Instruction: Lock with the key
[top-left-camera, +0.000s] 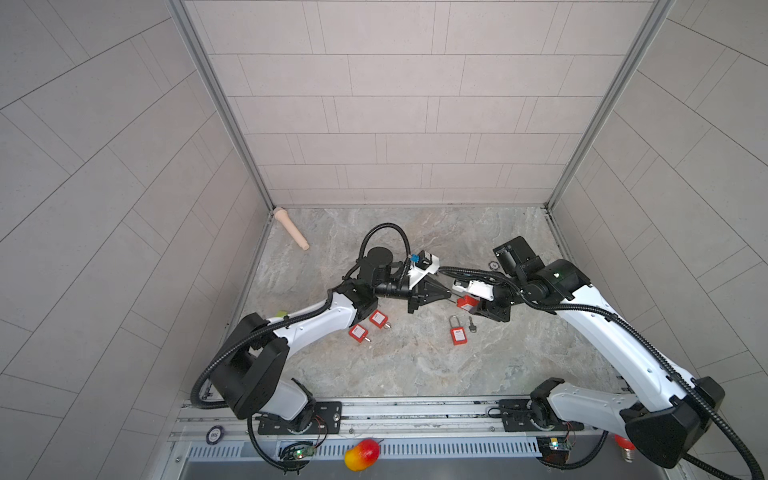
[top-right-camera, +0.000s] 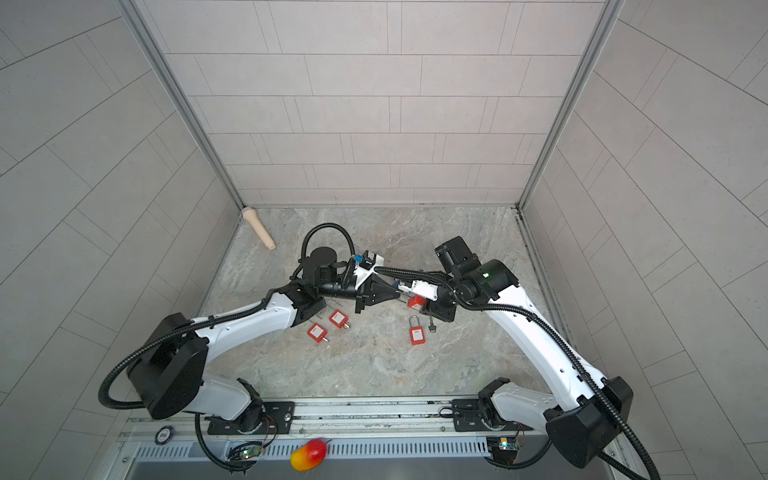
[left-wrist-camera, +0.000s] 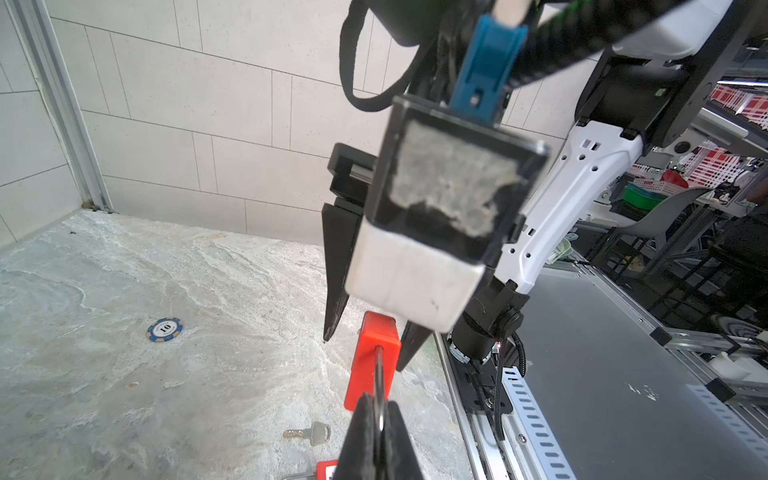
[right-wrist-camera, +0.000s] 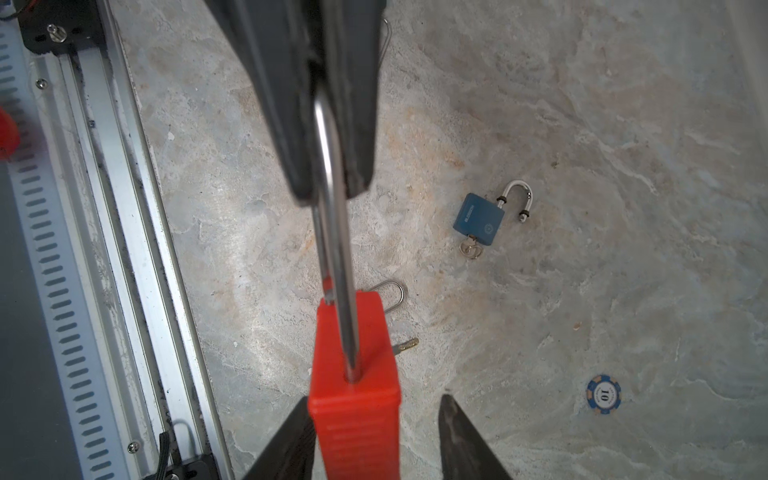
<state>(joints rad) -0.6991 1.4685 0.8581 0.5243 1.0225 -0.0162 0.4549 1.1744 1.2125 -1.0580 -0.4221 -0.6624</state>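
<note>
So the left gripper (right-wrist-camera: 330, 183) is clamped tight on the steel shackle (right-wrist-camera: 332, 249) of the red plastic padlock (right-wrist-camera: 353, 415), holding it over the grey marble-look table (top-left-camera: 415, 374). Meanwhile the right gripper (right-wrist-camera: 374, 399) straddles its body with the jaws apart and a gap on one side. The small dark-headed key (top-left-camera: 471, 325) lies on the table beside another red padlock (top-left-camera: 457, 334).

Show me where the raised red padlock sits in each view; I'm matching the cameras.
Top view: red padlock near the centre, held up.
Top view: same spot.
Left wrist: shackle pinched by the left gripper, red body beyond.
Right wrist: body between the open fingers of the right gripper.
Shared landmark: loose key.
</note>
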